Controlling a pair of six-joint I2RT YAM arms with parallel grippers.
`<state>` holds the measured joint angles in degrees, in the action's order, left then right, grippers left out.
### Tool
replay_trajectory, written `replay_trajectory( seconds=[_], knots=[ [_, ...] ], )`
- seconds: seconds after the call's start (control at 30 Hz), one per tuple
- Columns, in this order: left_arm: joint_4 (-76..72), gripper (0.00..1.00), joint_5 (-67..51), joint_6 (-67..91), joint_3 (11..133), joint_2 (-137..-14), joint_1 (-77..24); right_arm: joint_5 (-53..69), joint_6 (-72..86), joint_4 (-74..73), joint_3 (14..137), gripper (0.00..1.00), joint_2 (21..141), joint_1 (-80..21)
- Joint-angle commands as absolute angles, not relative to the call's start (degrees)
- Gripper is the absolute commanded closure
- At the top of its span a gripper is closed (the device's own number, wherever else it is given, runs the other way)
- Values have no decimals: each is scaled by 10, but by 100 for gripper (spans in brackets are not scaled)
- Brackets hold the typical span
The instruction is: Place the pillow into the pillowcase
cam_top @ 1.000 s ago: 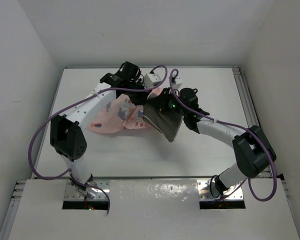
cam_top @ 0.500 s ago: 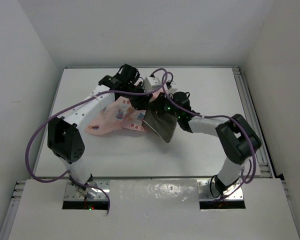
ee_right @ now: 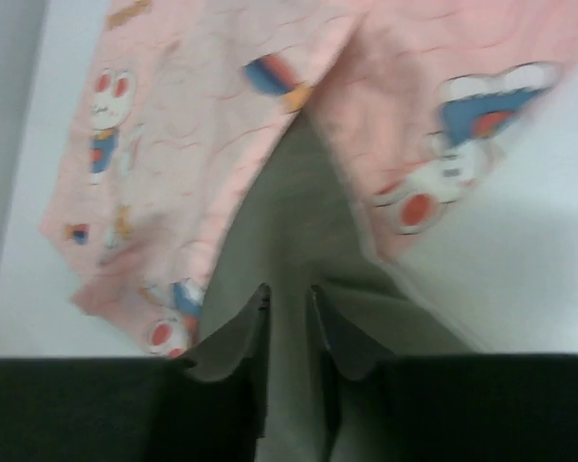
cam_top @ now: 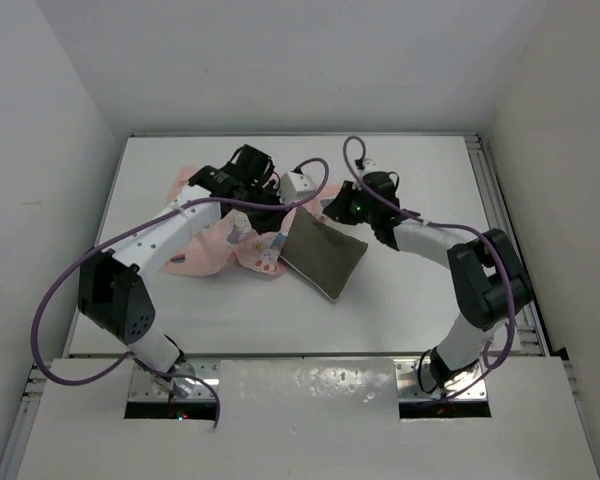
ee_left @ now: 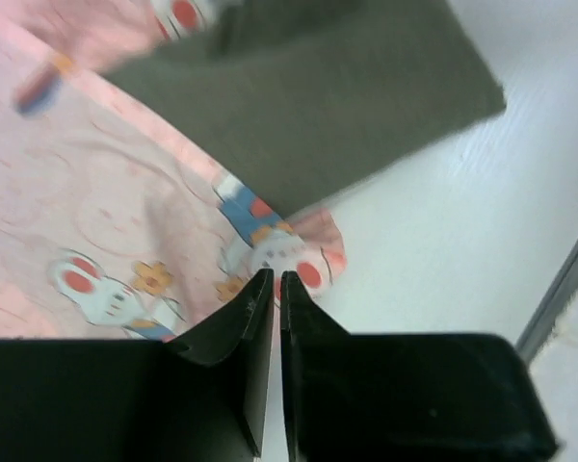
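Olive-grey cloth, the pillow (cam_top: pixel 326 258), lies flat and askew near the middle of the white table (cam_top: pixel 420 300). Its near corner is bare and its far-left edge meets the pale-pink pillowcase (cam_top: pixel 218 252). The case is crumpled and spreads leftward under the left arm, which covers much of it; a small patch of pink shows again beyond that arm. From above it is hard to tell how much of the pillow sits inside the case, because both wrists and the looping purple cables (cam_top: pixel 80 270) crowd over the place where grey and pink meet, though the fingertips of both arms show there. The right wrist camera, soft and slightly blurred, shows more: the pink cloth parts in a V and the grey fills the gap, so at least one end of the pillow lies between two flaps at the mouth. The right gripper (ee_right: pixel 286 294) hangs over that grey with its fingers a little apart and grey showing in the narrow gap; whether they touch the cloth cannot be told. In the left wrist view the left gripper (ee_left: pixel 275 281) has its fingers almost pressed together, only a hairline between them. The tips are over the printed edge of the pillowcase, just beside the pillow's edge. Whether a fold of pink is pinched there cannot be made out.
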<state>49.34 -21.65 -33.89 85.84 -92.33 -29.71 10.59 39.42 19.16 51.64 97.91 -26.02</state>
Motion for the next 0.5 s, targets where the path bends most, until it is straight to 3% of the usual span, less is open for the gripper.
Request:
replay_trajectory(
  seconds=[0.0, 0.03, 0.1, 0.17, 0.2, 0.3, 0.47],
  knots=[
    [498, 94, -189, -345, 803, -917, -311, 92, 399, 113, 562, 87, 970, -209],
    [495, 92, -180, -340, 782, -924, -322, 91, 401, 96, 571, 86, 977, -202],
    [471, 74, -144, -333, 759, -930, -333, 81, 403, 87, 603, 67, 1000, -193],
    [447, 52, -94, -326, 734, -946, -353, 67, 400, 74, 633, 55, 1023, -194],
    [439, 48, -77, -325, 729, -951, -359, 56, 403, 66, 663, 46, 1053, -196],
    [400, 40, -35, -317, 708, -975, -367, 2, 427, 13, 727, 32, 1118, -196],
    [376, 34, -60, -311, 699, -1010, -374, -40, 469, -60, 804, 26, 1213, -204]
  ],
)
